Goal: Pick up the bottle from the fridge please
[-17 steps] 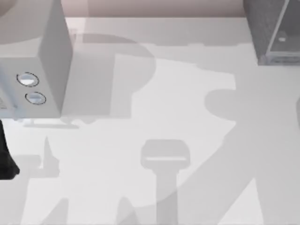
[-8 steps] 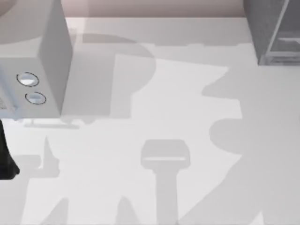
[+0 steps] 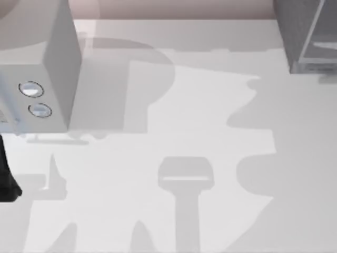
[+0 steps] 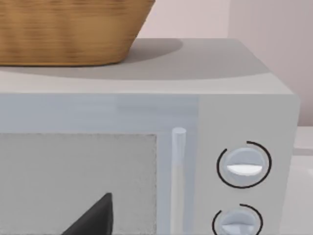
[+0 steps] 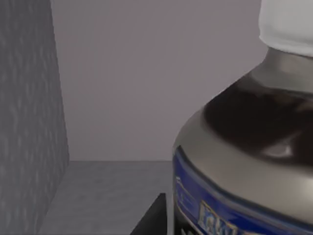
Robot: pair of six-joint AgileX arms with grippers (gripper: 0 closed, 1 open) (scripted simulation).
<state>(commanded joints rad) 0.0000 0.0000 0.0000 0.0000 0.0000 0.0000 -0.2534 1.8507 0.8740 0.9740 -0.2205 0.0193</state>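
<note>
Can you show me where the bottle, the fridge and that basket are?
bottle (image 5: 244,161), right wrist view, dark shoulder above the blue label.
fridge (image 3: 295,31), top view, grey outer wall.
basket (image 4: 63,29), left wrist view, woven side.

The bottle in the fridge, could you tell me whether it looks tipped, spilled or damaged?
Nothing stands out. In the right wrist view the bottle is held in the right gripper, off the fridge floor, white cap on, blue label band intact, no spill beside it.
</note>
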